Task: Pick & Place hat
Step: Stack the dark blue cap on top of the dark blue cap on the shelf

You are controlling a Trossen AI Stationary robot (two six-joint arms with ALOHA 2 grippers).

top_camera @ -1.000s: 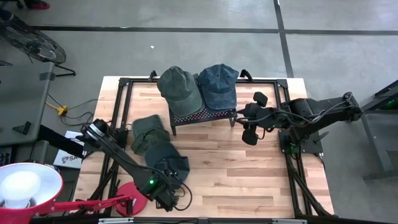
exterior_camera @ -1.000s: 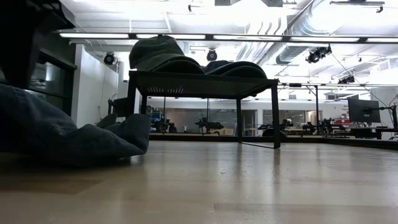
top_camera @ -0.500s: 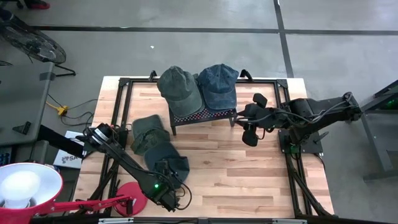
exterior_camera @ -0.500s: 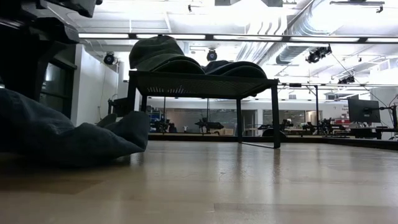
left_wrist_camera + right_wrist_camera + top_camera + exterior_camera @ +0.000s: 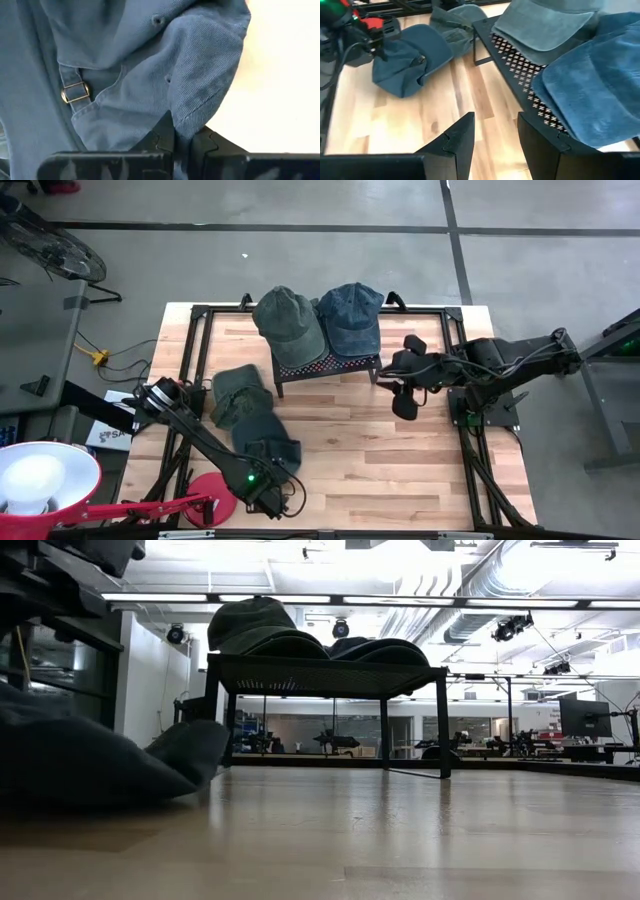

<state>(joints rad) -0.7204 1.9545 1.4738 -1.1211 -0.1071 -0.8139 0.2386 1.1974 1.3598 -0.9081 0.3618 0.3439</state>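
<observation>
The left gripper [image 5: 182, 142] sits low at the near-left part of the worktop [image 5: 400, 470], its fingers pinched together on a fold of the blue hat [image 5: 265, 442] – I read this as the grasp just made, with the lift not yet begun. The hat lies flat on the wood, touching a green hat [image 5: 238, 390] beside it; two more hats, a grey-green one [image 5: 288, 322] and a denim one [image 5: 352, 315], rest on the black rack [image 5: 330, 366] at the far side.

The right gripper [image 5: 495, 137] hovers near the rack's right end, fingers parted and holding nothing that I can see.

Risks, as I judge them:
- The pinch takes only the cloth edge near the back strap and buckle [image 5: 75, 92] – thin denim could slide out as I raise the arm.
- The limp crown may sag and drag the green hat along.
- On the way to the rack, the hanging hat could catch its frame or brush the right arm, which waits close by.
</observation>
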